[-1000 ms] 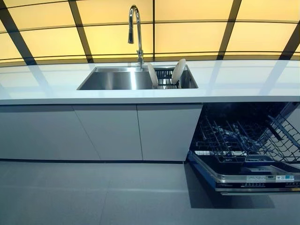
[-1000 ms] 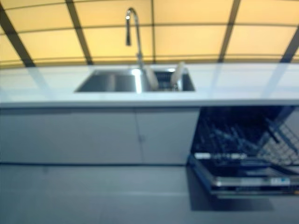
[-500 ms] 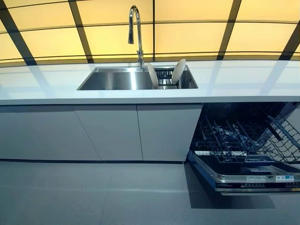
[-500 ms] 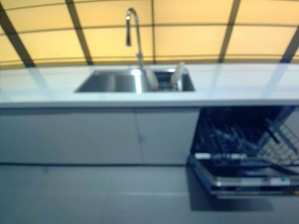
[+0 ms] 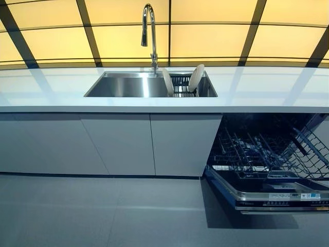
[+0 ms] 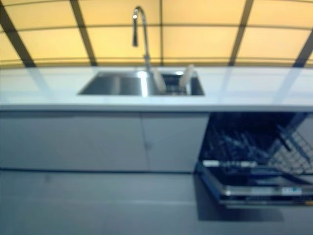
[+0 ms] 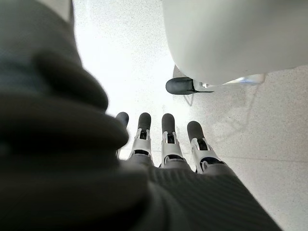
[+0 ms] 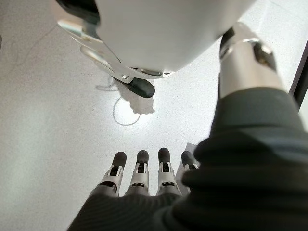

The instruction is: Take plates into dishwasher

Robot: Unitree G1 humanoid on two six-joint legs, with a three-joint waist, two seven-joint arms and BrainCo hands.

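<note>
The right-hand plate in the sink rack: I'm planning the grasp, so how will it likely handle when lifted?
The right-hand plate looks glossy white, so probably rigid, breakable and slick under fingers. It stands on edge, leaning in the rack inside the sink, so a sideways nudge could tip it.

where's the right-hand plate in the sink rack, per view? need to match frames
Left eye view: the right-hand plate stands on edge in the sink's rack, upper centre.
Right eye view: same spot, upper centre, blurred.
Left wrist view: not in it; only the left robot hand over floor.
Right wrist view: not in it; only the right robot hand over floor.
Shared landmark: the faucet, in both eye views only.
</note>
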